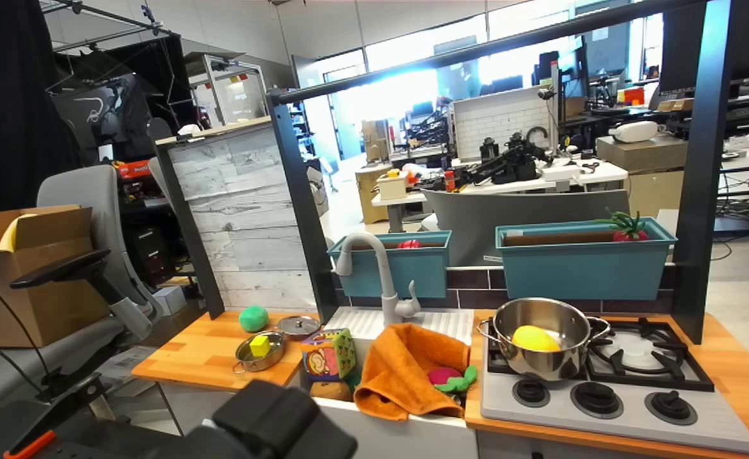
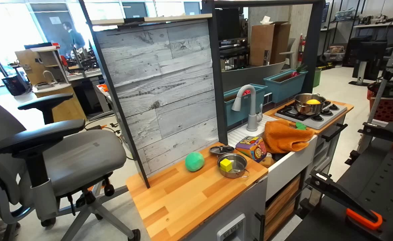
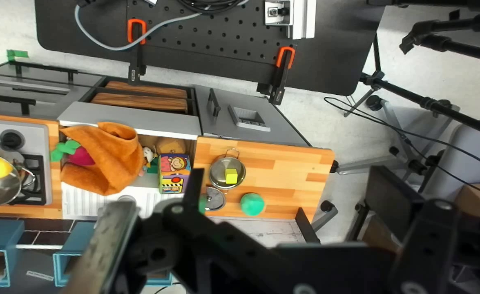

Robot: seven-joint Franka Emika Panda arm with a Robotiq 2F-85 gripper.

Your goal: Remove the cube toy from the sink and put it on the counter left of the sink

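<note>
Cube toy in sink, well apart from claw

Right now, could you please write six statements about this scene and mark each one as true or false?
1. The cube toy is in the sink, beside the orange cloth. True.
2. The orange cloth fully covers the cube toy. False: the cube toy's printed sides are uncovered.
3. The yellow block is inside the small pan. True.
4. The small pan stands in the sink. False: it stands on the counter, near the green ball.
5. In the wrist view, the gripper is open. True.
6. The gripper holds the green ball. False: the green ball lies on the counter.
</note>
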